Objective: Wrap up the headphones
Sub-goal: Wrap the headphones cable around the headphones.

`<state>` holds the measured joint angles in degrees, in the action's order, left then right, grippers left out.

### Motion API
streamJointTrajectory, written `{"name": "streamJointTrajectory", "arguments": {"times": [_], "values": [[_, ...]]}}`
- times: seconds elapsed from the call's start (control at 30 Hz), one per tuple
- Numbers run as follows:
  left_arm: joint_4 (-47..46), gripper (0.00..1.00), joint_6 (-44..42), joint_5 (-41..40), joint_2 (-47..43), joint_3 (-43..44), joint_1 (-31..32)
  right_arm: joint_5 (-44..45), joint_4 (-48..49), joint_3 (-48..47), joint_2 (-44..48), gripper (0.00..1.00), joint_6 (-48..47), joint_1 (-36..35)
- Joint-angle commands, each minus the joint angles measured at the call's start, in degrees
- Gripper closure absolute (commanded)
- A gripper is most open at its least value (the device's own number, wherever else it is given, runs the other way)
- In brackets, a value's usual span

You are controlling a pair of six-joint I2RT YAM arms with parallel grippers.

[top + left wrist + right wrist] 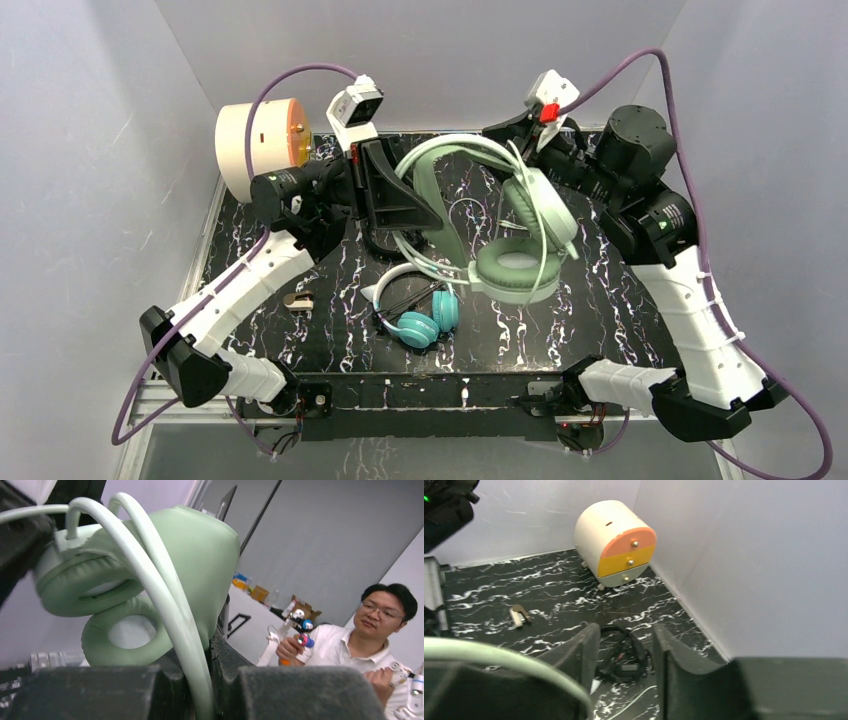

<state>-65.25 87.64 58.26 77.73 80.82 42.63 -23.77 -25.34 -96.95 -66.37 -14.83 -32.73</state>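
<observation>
My left gripper (202, 677) is clenched on the pale sage-green padded over-ear headphones (515, 265). It pinches the headband by its two light round tubes (166, 609). It carries the whole set clear of the black marble-patterned tabletop (610, 300), in the middle of the top view. The band arches from the jaws at centre-left up and across toward the upper right, with both cups hanging at its lower right end.

My right gripper (625, 635) stands released, jaws apart with nothing between them. Through the gap I see only the tabletop and a black corded bundle (621, 662), probably the black headset, though it is too dark to be sure.

What matters next is the cable. In the right wrist view it crosses the lower left corner, outside the jaw on that side and not in the gap. I judge that the right arm, near the band's upper right end, must shift toward that side to take it, since the left is busy holding.

Room is tight behind and to the right, where the grey walls (760, 100) stand close. The round cream drawer cabinet (255, 140) sits well apart at upper left. The teal headphones with a white band (420, 322) lie on the table near the hanging cups, lower in the frame, so I would keep any loops high.
</observation>
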Motion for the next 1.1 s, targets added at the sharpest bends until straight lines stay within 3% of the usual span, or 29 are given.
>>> {"name": "streamJointTrajectory", "arguments": {"times": [0.0,0.1,0.23,0.37,0.57,0.8,1.07], "values": [[-13.8,1.0,-2.4,-17.3,-2.9,-1.1,-0.3,-8.1,3.5,-0.1,-0.6,0.41,11.2,2.8],[-17.6,1.0,-2.5,-21.9,-3.1,-4.2,-0.3,-16.5,9.4,3.5,-0.5,0.29,20.9,8.9],[-22.7,1.0,-3.6,-28.1,-3.2,-8.3,-0.3,-31.4,32.5,13.6,-0.1,0.3,40.8,17.9],[-24.4,1.0,-7.4,-32.7,-2.6,-8.8,-0.4,-32.2,43.4,19.6,-0.8,0.31,50.5,18.2],[-24.0,1.0,-13.0,-35.7,1.8,-2.3,-0.3,-30.5,61.3,29.5,-2.3,0.28,64.3,18.0],[-22.3,1.0,-14.5,-37.3,4.9,3.2,-0.3,-28.6,59.9,31.5,-3.9,0.13,57.7,18.1],[-20.3,1.0,-16.9,-38.9,5.7,6.6,-0.4,-29.3,73.7,38.2,-5.9,0.1,62.1,18.2]]}}
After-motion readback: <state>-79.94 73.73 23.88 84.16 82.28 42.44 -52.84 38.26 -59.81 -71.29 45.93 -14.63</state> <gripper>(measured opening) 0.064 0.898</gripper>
